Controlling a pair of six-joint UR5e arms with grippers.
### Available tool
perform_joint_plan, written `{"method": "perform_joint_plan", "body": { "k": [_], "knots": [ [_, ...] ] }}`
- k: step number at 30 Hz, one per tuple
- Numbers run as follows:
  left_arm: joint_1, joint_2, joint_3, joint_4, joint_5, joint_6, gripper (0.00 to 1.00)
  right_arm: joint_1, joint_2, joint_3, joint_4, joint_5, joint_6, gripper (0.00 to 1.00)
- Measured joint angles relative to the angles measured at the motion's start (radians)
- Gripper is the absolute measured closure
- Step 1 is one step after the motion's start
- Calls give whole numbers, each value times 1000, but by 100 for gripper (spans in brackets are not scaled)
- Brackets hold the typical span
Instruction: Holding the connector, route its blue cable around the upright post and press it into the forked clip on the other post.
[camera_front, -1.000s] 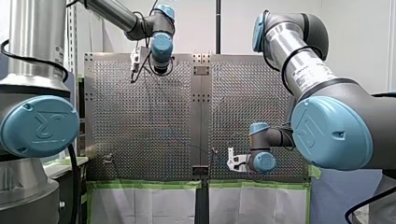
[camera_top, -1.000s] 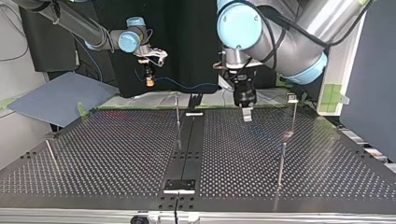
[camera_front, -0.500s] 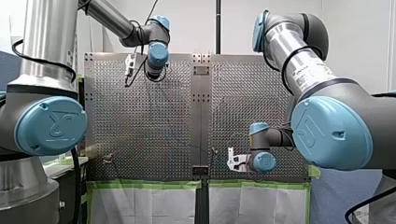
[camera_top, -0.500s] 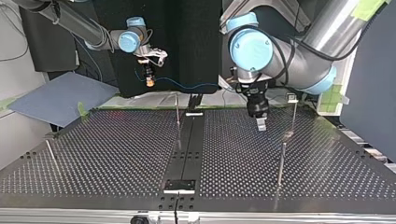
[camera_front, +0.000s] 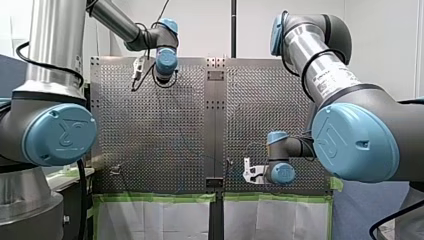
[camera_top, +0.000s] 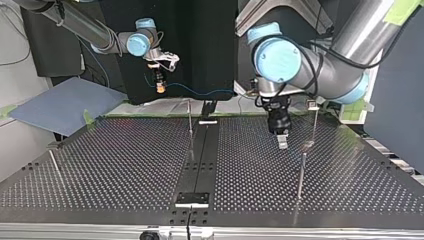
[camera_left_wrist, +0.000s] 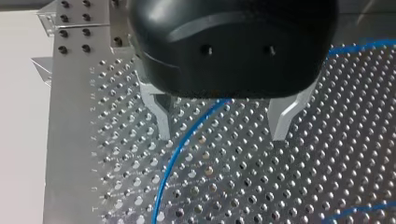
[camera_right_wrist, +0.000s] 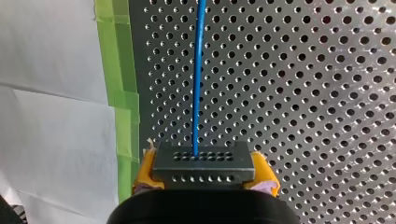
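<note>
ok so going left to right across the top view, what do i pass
leaning post, my right pincer holding the connector, middle post, my left pincer, near post, clip-topped post

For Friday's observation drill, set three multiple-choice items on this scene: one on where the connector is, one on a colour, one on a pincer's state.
1. Where is the connector? A on the table; B in my right pincer; C in my left pincer.
2. What colour is the tape along the table's edge? A red; B green; C black.
3. My left pincer is: A open and empty; B shut on the cable; C shut on the connector.
Key: 1 B, yellow pads clamp it in the right wrist view; 2 B, a green strip borders the holes; 3 A, its metal fingers stand apart above the cable.
</note>
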Motion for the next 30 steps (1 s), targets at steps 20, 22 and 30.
{"method": "perform_joint_plan", "body": {
  "k": [20, 22, 30],
  "knots": [
    [5, -92, 70, 17, -9, 100, 0, 0, 0, 0, -6, -1, 2, 100],
    [5, -99, 70, 17, -4, 101, 0, -1, 0, 0, -7, -1, 2, 100],
    [2, -163, 72, 23, 3, 118, 0, -1, 0, 0, -8, -1, 3, 100]
  ]
}}
